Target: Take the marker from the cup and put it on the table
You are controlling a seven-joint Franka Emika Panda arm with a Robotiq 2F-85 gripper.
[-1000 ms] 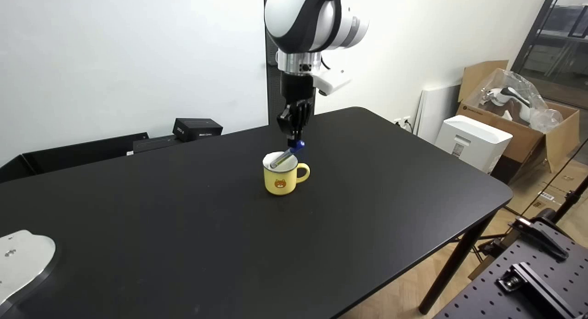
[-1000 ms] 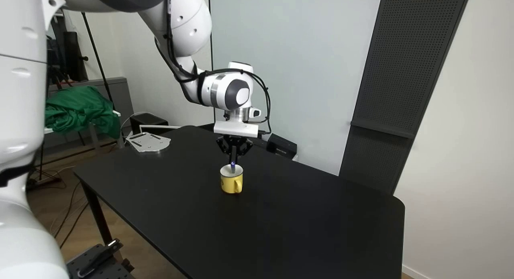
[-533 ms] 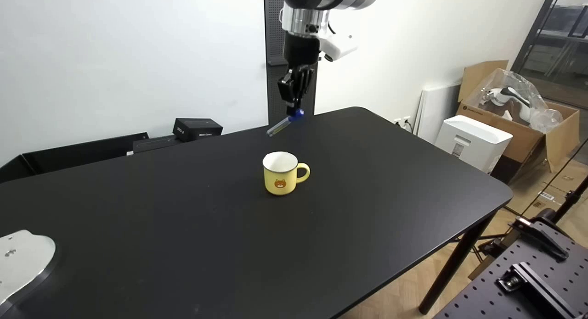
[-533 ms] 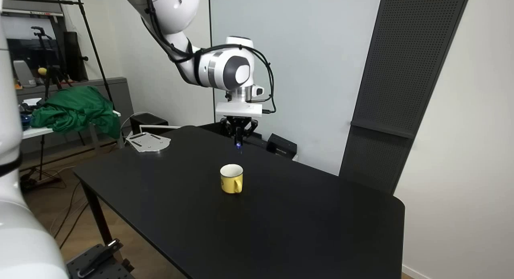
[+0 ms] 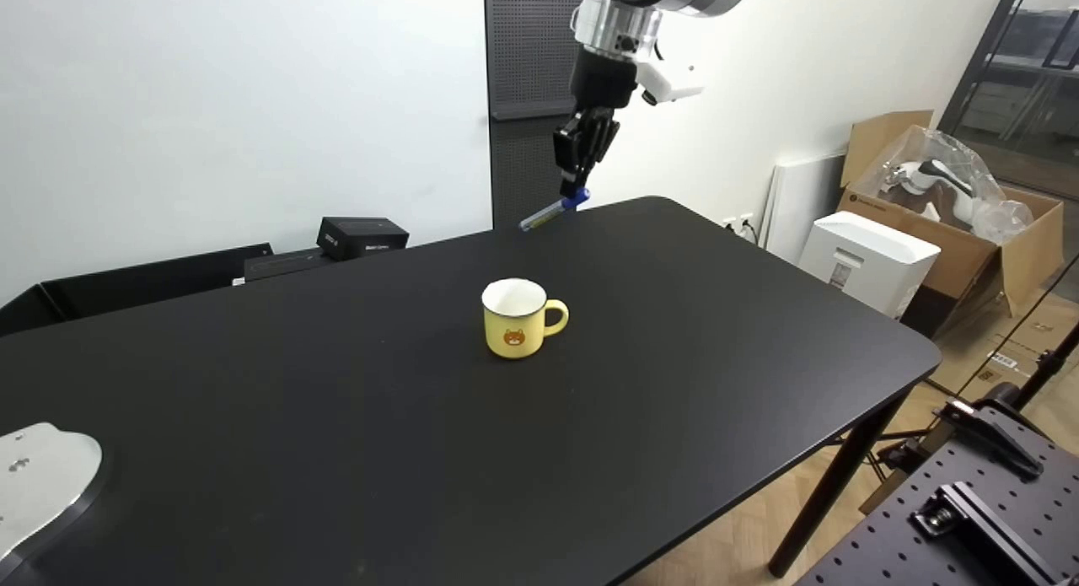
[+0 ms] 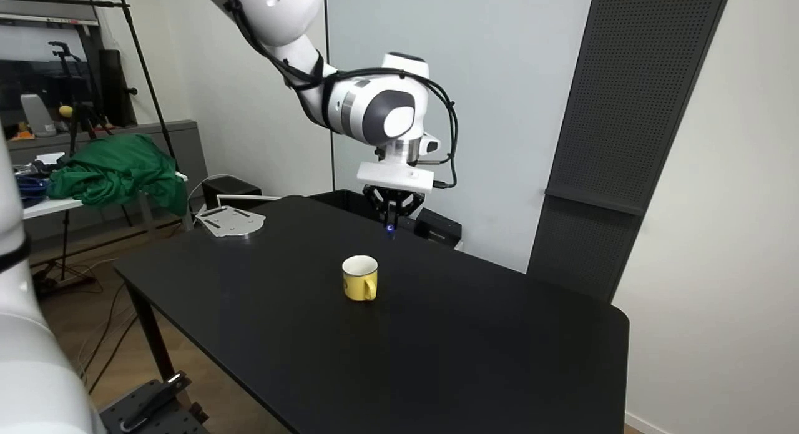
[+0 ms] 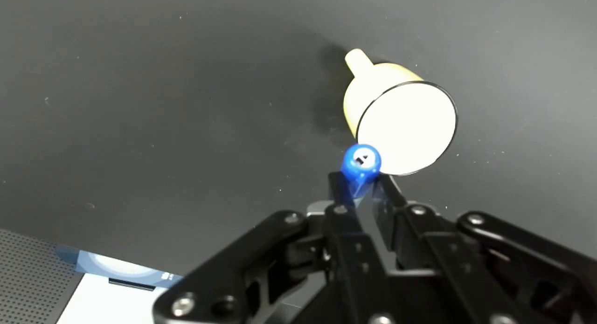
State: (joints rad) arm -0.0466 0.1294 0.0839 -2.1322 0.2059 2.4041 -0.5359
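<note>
The yellow cup (image 5: 512,337) stands upright on the black table (image 5: 354,451), and its white inside shows no marker. It also shows in the other views (image 6: 359,288) (image 7: 371,93). My gripper (image 5: 573,186) is shut on the blue marker (image 5: 552,212) near its blue cap end. The marker is tilted, with its clear end pointing down and away from the fingers, above the table toward the far edge and apart from the cup. In the wrist view, the blue cap end (image 7: 362,162) sits between the fingertips (image 7: 366,186), and the marker's lower part is mostly hidden.
A grey metal plate (image 5: 46,476) lies on the table, also seen in an exterior view (image 6: 231,221). Black boxes (image 5: 362,237) stand beyond the table's edge by the wall. A perforated dark panel (image 5: 531,55) rises behind the gripper.
The marker was in the cup one second ago. My gripper has lifted it out, then carried it sideways, away from above the cup. The cup has not moved.
</note>
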